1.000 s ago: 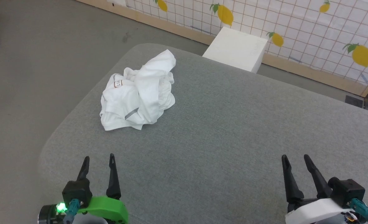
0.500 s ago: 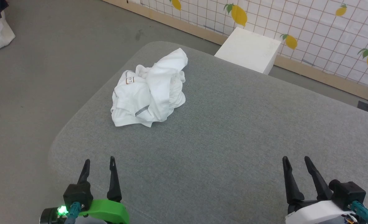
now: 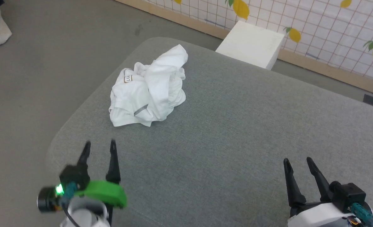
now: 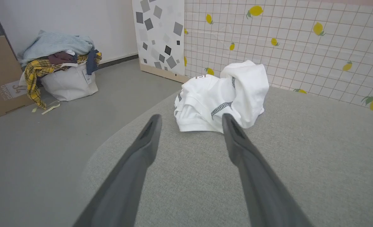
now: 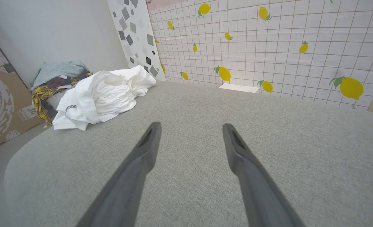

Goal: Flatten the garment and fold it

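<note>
Head view gives the main change: the left pincer (image 3: 100, 143) has gone forward over the grey fabric-covered desk (image 3: 230, 132) toward the garment (image 3: 147, 91). Its green wrist part looks a little blurred, so I judge that the arm is in motion. Its two dark fingers are spread wide and hold nothing; in the left wrist view the shirt lies just beyond the fingertips, not touched yet. The right pincer (image 3: 297, 160) is also spread and empty, low at the near right, well apart from the cloth. The garment is a crumpled white heap near the far left corner of the desk, with a grey stitched seam at its near side and the small brown-outlined patch on top; no part is flattened. In my judgement the reach for a first grasp has begun, and all spreading and folding is still to do. Compared with the earlier frame, the heap has the same shape; its small shift in the picture, together with the white box (image 3: 251, 44), comes from the camera, and the right pincer keeps almost its place.
</note>
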You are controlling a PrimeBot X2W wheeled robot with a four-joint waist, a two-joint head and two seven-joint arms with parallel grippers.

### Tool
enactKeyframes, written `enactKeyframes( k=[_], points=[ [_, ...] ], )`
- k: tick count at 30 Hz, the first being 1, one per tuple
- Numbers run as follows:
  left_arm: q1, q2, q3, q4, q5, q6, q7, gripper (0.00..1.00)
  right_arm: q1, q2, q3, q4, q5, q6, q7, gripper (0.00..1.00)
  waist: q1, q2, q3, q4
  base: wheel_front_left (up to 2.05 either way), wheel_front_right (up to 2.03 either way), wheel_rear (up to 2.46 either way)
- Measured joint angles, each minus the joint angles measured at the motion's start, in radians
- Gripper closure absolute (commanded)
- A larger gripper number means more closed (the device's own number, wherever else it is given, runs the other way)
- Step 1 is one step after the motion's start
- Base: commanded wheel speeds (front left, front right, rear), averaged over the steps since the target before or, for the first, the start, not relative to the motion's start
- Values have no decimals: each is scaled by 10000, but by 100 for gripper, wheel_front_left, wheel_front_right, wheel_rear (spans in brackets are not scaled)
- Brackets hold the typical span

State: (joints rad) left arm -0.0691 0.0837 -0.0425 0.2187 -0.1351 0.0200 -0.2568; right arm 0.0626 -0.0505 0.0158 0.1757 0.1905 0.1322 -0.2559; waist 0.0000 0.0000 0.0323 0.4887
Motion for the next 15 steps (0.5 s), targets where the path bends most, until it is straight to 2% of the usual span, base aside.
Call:
enactKeyframes(
  k=[2, 3, 6, 8, 11, 15],
  points=[
    [-858, 105, 84, 330, -307, -259, 140, 0, -29, 4, -8, -59, -173, 0, 0, 0, 0, 0, 150, -65, 0, 0, 0],
    [-1975, 280, 201, 867, -644, -602, 713, 0, -151, 4, -67, -136, -412, 0, 4, 0, 0, 0, 365, -152, 0, 0, 0],
    [-3545, 600, 483, 1781, -1398, -993, 1705, 0, -541, 13, -257, -347, -731, 0, 127, 0, 0, 0, 744, -312, 0, 0, 0],
    [-4505, 713, 813, 2245, -2094, -1118, 2266, 0, -793, 12, -447, -581, -924, 0, 240, 0, 0, 0, 1033, -437, 0, 0, 0],
    [-5872, 1005, 988, 2947, -2949, -1289, 3647, 0, -1094, 6, -637, -988, -1290, 0, 502, 0, 0, 0, 1553, -656, 0, 0, 0],
    [-6991, 1407, 888, 3814, -3476, -1352, 5367, 0, -1403, 8, -888, -1511, -1592, 0, 792, 0, 1, 0, 2364, -978, 0, 0, 0]
  ],
)
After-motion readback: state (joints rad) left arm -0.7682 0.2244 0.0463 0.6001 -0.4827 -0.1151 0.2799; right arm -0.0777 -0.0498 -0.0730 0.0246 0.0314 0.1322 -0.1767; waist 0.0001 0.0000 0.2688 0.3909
